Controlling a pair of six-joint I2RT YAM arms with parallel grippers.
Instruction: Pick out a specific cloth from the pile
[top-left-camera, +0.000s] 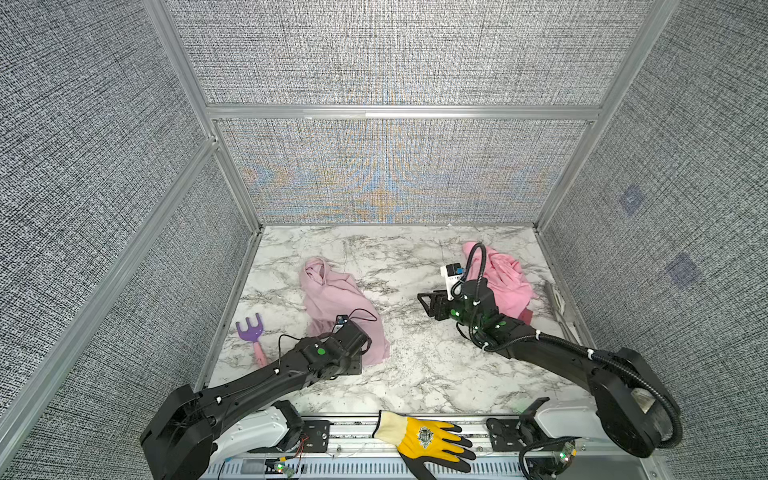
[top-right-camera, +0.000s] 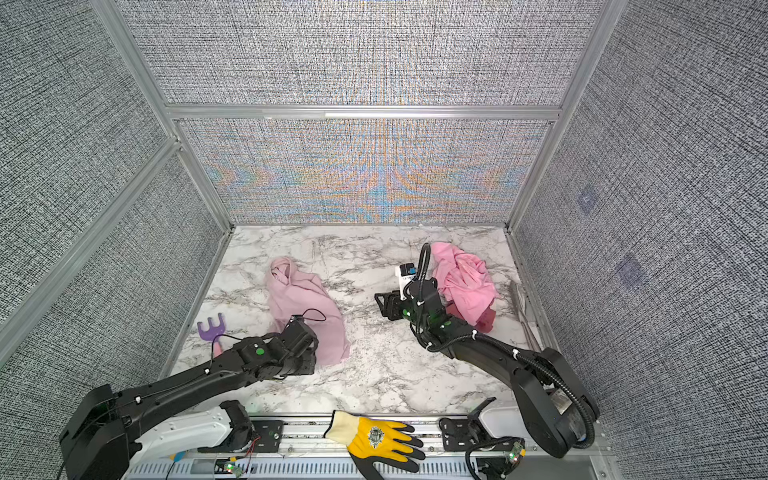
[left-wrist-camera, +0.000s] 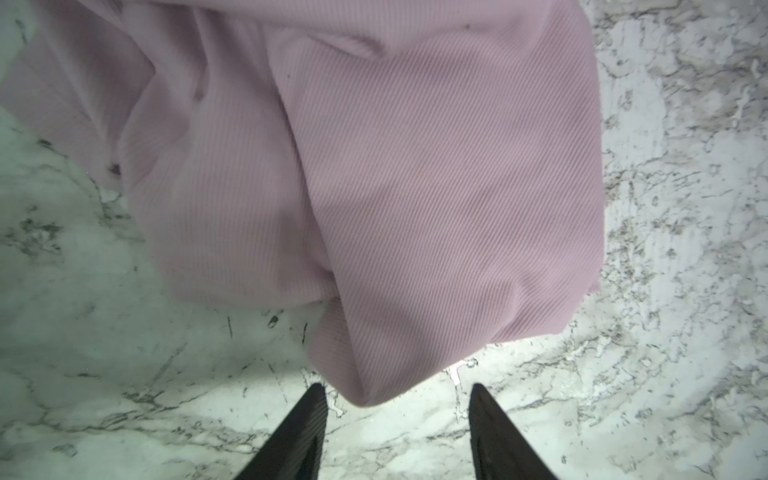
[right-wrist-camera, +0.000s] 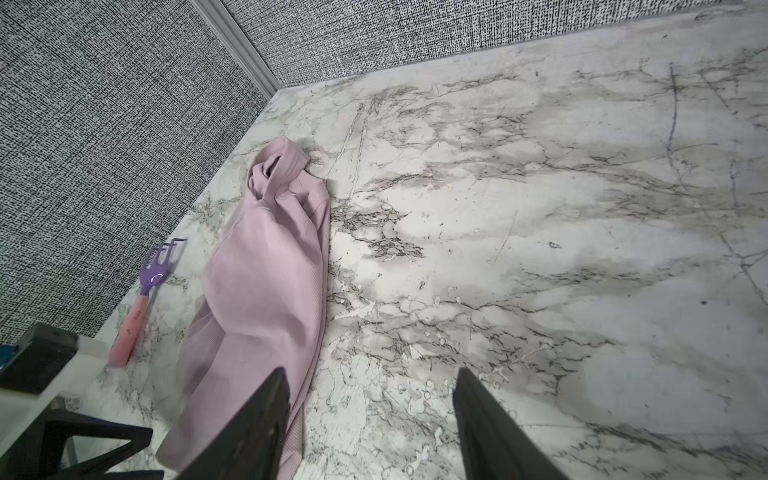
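Observation:
The cloth (top-left-camera: 332, 299) (top-right-camera: 301, 303), pale dusty mauve and ribbed, lies stretched out alone on the marble at the left middle. It is well apart from the pile (top-left-camera: 505, 278) (top-right-camera: 467, 282) at the back right, where bright pink fabric lies over a dark rose-red piece (top-left-camera: 527, 316). My left gripper (left-wrist-camera: 397, 390) is open at the near end of the cloth (left-wrist-camera: 415, 187), whose rounded fold lies just ahead of the fingertips, ungripped. My right gripper (top-left-camera: 426, 305) (right-wrist-camera: 370, 374) is open and empty beside the pile, pointing left over bare marble towards the cloth (right-wrist-camera: 266, 282).
A purple toy rake (top-left-camera: 251, 332) (right-wrist-camera: 149, 282) with a pink handle lies by the left wall. A yellow and black glove (top-left-camera: 424, 440) rests on the front rail. A metal tool (top-left-camera: 557, 299) lies along the right wall. Grey panels enclose three sides.

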